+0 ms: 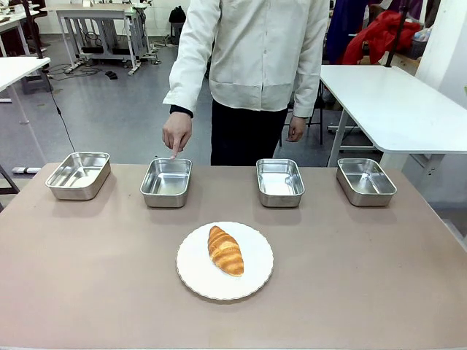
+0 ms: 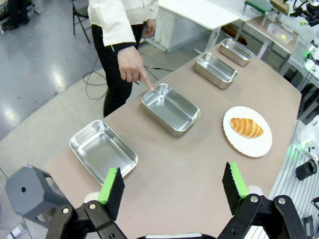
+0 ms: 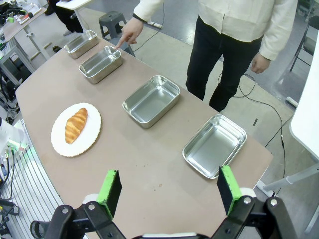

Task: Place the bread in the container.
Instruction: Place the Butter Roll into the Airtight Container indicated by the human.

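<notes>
- Front view: the bread (image 1: 225,251) lies on a round white plate (image 1: 193,281) in the middle of the table (image 1: 87,277), its long axis running from 11 to 5 o'clock.
- The container (image 1: 165,198) stands at 11 o'clock from the plate, in a row of steel trays along the far edge. A look-alike tray (image 1: 78,175) is at its 9 o'clock, and two others (image 1: 280,182) (image 1: 365,181) are at its 3 o'clock. All four are bare inside.
- A person stands at 12 o'clock, one hand (image 1: 176,133) pointing down with the fingertip at the container's far rim.
- Left wrist view: the left gripper (image 2: 173,172) hangs above the table with its green pads spread wide and nothing between them.
- The bread (image 2: 246,127) is on the plate (image 2: 249,147) at 2 o'clock from the gripper. The container (image 2: 171,109) is at 12 o'clock, with the pointing hand (image 2: 132,62) at its far corner.
- Right wrist view: the right gripper (image 3: 168,173) is also spread wide and holds nothing.
- The bread (image 3: 76,126) rests on the plate (image 3: 65,147) at 10 o'clock. The container (image 3: 100,64) is at 11 o'clock, well apart from the bread, with the hand (image 3: 128,34) pointing at its rim.
</notes>
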`<state>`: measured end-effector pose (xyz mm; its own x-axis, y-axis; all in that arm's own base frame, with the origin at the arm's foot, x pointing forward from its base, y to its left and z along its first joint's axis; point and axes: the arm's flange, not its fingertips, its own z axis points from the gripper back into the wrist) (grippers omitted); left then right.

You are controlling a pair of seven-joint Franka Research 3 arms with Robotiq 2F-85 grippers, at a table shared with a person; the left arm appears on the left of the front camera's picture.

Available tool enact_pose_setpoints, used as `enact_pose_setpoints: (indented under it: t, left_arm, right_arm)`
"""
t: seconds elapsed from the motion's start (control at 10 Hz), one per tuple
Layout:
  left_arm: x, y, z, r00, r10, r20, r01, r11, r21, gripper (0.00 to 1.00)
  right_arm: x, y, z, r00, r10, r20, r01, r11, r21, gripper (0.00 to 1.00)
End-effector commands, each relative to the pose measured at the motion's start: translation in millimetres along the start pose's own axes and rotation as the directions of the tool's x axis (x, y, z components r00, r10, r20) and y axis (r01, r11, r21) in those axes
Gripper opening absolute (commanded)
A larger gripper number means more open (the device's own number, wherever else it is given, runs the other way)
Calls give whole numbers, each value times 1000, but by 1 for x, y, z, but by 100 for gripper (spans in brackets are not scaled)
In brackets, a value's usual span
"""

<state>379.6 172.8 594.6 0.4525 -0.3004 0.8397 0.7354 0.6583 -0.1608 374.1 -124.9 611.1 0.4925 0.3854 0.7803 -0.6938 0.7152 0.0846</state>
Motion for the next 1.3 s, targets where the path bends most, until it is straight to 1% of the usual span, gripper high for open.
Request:
enact_pose_setpoints:
  t: [0.0,0.6,0.7,0.8,1.0,1.1,1.2]
  left_arm:
    - [2,1,-1,1000,-15,18,16,1000,-8,100]
    - [2,1,-1,1000,-15,18,16,1000,-8,100]
    - [0,0,0,1000,0,0,0,1000,0,100]
    - [18,-24,-11,999,-37,2,37,999,-12,100]
    - [55,-71,-44,998,-43,-50,42,999,-13,100]
    - [72,-92,-67,996,-21,-90,22,1000,16,100]
    - [88,-116,-97,989,64,-132,-58,997,46,100]
  right_arm:
    - [1,-2,0,1000,18,21,-18,1000,10,100]
    - [1,-2,0,1000,18,21,-18,1000,10,100]
    - [1,-2,0,1000,18,21,-18,1000,10,100]
    - [1,-2,0,1000,18,21,-18,1000,10,100]
    - [1,-2,0,1000,18,21,-18,1000,10,100]
    - [1,-2,0,1000,18,21,-18,1000,10,100]
    - [1,-2,0,1000,18,21,-18,1000,10,100]
